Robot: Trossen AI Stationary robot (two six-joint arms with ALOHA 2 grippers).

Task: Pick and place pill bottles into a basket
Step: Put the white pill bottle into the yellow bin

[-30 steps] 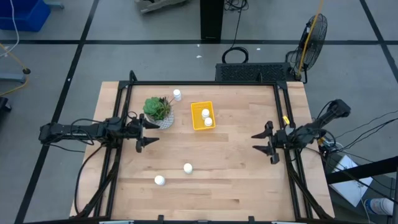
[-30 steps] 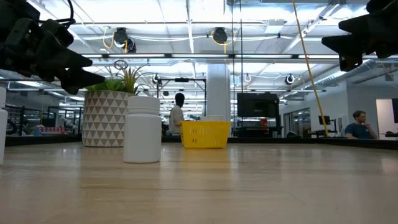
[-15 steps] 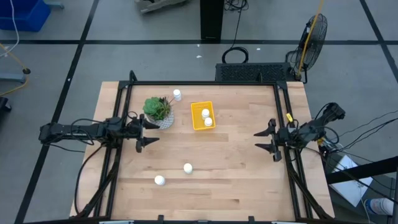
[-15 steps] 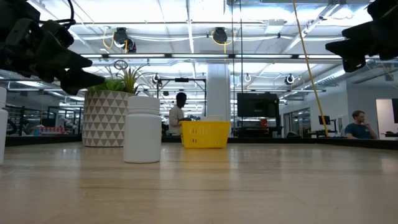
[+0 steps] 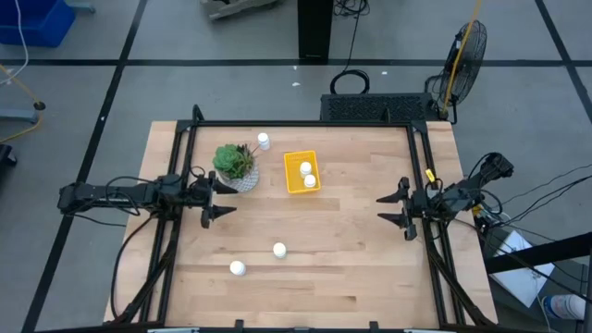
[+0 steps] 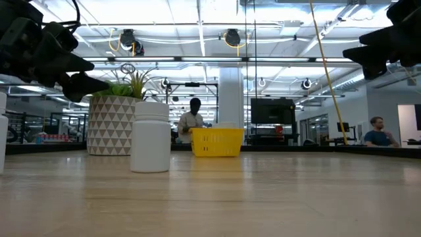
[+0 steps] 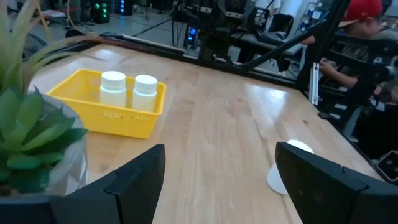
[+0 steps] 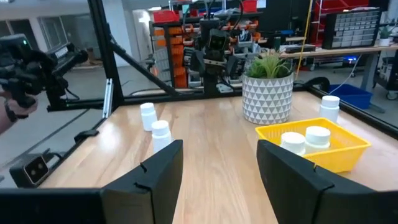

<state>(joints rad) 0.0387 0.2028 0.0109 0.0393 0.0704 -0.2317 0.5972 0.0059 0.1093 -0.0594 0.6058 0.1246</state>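
Pill bottles, small white plastic cylinders with white caps, are split up right now: two (image 5: 306,168) (image 5: 310,181) stand side by side inside the small bright yellow rectangular basket (image 5: 292,172), which sits near the middle of the light wooden slatted table (image 5: 351,250), closer to the far edge. All the bottles I can see are upright, long axis vertical, caps up; from above they're just little white rounds.

A third bottle (image 5: 264,141) stands at the far edge behind the green succulent in a whitish triangle-patterned pot (image 5: 235,165). Two more (image 5: 279,250) (image 5: 238,268) sit out in the open on the near half of the table, well apart from the basket. The basket's long side runs roughly front-to-back on the table, slightly tilted.

Left gripper (image 5: 215,197) hangs above the table just beside the plant pot, fingers spread wide with nothing between them. Right gripper (image 5: 400,210) is over by the table's right edge, jaws partway apart and empty, pointing in toward the middle.

Hard-to-see stuff: in the low view one bottle (image 6: 150,137) is up close and blocks part of the pot, another is cut off at the picture's left edge, and the bottles in the basket barely show above its wall. In the left wrist view one bottle (image 7: 287,169) is mostly hidden behind a finger. A person (image 6: 191,120) is in the room behind the basket, another (image 6: 377,131) off to the side.
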